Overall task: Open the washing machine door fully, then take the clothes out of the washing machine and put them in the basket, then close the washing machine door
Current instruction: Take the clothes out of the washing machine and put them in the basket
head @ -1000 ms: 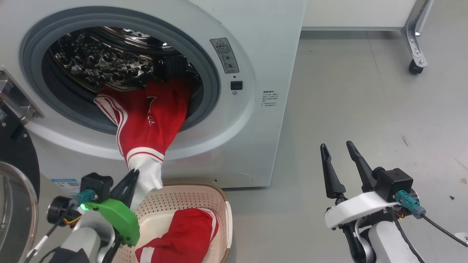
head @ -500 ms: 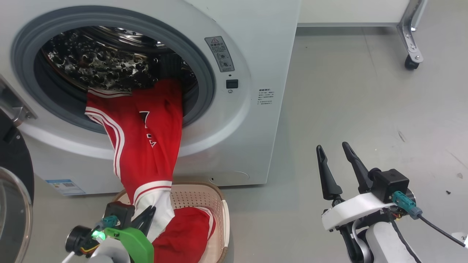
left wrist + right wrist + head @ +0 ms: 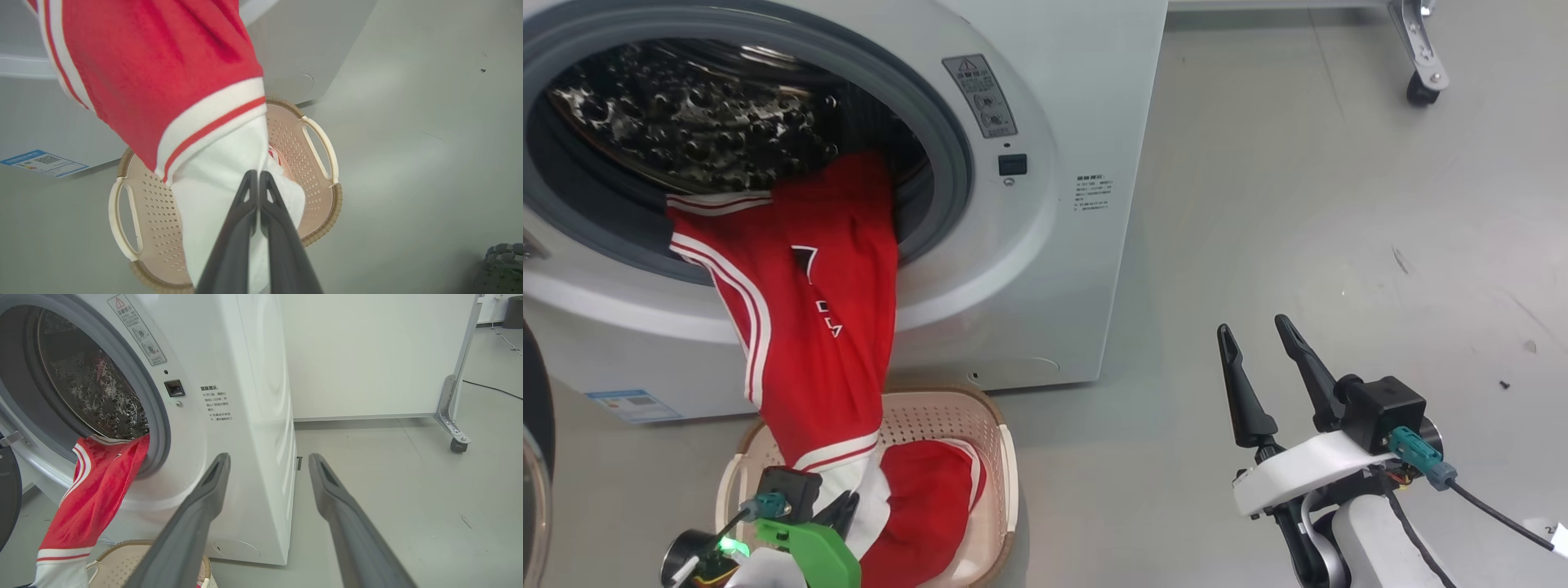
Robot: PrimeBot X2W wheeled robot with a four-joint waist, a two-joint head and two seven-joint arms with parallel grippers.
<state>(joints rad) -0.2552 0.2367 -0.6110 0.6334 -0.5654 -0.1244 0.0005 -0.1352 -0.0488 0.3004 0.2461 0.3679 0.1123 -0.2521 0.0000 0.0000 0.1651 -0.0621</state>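
Left end effector [image 3: 257, 175] is down low over the small cream perforated plastic basket [image 3: 1005, 457] with the brown woven-look rim. Its two dark fingers are pressed together, pinching the white trim at the bottom of a long bright red garment [image 3: 809, 327] with white side stripes. That red garment stretches up from the pinch and drapes over the grey rubber seal [image 3: 952, 163]. Its top end lies inside the perforated steel drum [image 3: 686, 114] of the big white front-loading washing machine [image 3: 1062, 82], so it hangs right across the lower lip of the opening. A second crumpled red piece [image 3: 931, 498] sits in the basket, touching the hanging one. The basket stands on the grey floor [image 3: 1298, 204], just in front of the machine and below the opening. The round door with the glossy black rim [image 3: 7, 498] is swung out at the left, away from the opening. Right end effector [image 3: 1253, 327] hangs over the floor, well apart from the machine, fingers spread wide. Around the scene: a blue label [image 3: 633, 404] at the machine's lower corner, a grey warning sticker [image 3: 980, 96] and a dark latch slot [image 3: 1012, 164] beside the seal, and a metal leg on a black caster [image 3: 1419, 86] far off on the floor
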